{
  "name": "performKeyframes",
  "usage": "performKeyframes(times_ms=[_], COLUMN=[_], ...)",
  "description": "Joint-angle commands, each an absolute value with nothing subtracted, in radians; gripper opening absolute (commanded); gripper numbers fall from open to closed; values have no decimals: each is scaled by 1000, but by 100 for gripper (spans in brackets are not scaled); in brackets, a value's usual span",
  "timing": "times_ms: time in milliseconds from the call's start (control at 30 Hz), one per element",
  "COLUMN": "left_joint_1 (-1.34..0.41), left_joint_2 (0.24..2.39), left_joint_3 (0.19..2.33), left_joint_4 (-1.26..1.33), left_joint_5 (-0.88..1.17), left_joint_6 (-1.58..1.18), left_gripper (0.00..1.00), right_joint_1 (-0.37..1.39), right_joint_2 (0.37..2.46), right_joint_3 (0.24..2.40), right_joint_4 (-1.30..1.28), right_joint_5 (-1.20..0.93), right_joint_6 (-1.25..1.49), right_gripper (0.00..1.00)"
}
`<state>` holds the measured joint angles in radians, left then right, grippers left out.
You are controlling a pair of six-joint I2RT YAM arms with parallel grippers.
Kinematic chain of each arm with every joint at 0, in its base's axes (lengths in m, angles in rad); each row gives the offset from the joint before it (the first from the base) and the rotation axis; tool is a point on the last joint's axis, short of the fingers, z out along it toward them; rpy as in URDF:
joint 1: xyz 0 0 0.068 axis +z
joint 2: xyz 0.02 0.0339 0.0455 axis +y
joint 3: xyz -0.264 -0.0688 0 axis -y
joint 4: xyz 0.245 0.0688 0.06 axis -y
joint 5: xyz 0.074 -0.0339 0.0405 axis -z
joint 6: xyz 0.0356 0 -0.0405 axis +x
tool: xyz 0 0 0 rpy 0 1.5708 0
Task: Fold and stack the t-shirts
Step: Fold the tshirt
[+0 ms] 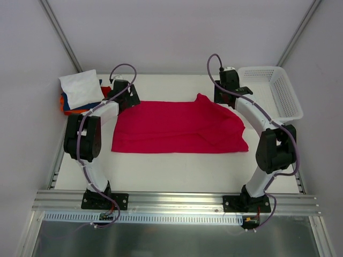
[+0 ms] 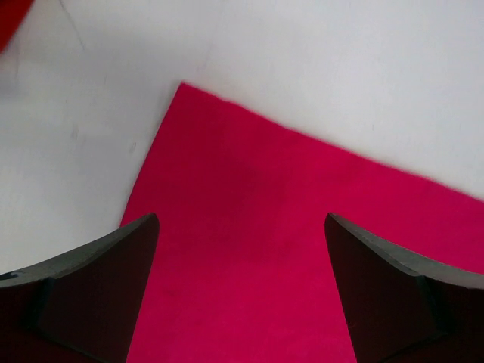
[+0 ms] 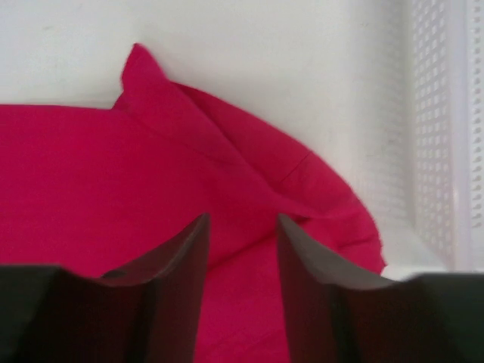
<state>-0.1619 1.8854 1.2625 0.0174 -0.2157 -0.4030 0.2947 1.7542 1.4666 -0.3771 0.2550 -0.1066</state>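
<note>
Spreading over the white table [image 1: 161, 166], the crimson t-shirt [image 1: 177, 126] lies flat between the two arms, its far edge under both tools. The overhead view shows the white mesh basket [image 1: 273, 91] just to the outer side of the right gripper [image 3: 243, 217], and the stack of folded t-shirts [image 1: 80, 91], white on top, out beyond the left gripper [image 2: 240, 219]. Only the left wrist view shows the shirt's sharp corner ahead of that gripper, whose fingers stand spread wide with cloth below them. The right wrist view shows a peaked fold ahead and rumpled cloth below its fingers, which are narrowed but apart and pinch nothing visible.
</note>
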Motion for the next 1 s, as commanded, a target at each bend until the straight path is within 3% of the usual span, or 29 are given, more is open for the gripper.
performKeyframes(times_ms=[0,233,433,633,967], left_joint_1=[-158,-228,-311,-413,-426], left_joint_2=[1694,1358,1220,1180,1189], left_joint_3=[1133,899,801,726,687], left_joint_4=[-24,-107,-196,-258,-337], left_joint_5=[-144,-205,-235,-343,-524], left_joint_6=[-445,-535,-612,-699,-718], left_gripper=[92,87,70,57,53], right_joint_1=[356,403,419,422,422], right_joint_2=[1657,1585,1516,1474,1496], right_joint_3=[1425,1325,1267,1247,1250], right_joint_4=[-402,-408,-416,-416,-405], right_joint_5=[247,241,224,216,163], right_joint_6=[-92,-52,-29,-31,-40], right_gripper=[40,35,35,36,37])
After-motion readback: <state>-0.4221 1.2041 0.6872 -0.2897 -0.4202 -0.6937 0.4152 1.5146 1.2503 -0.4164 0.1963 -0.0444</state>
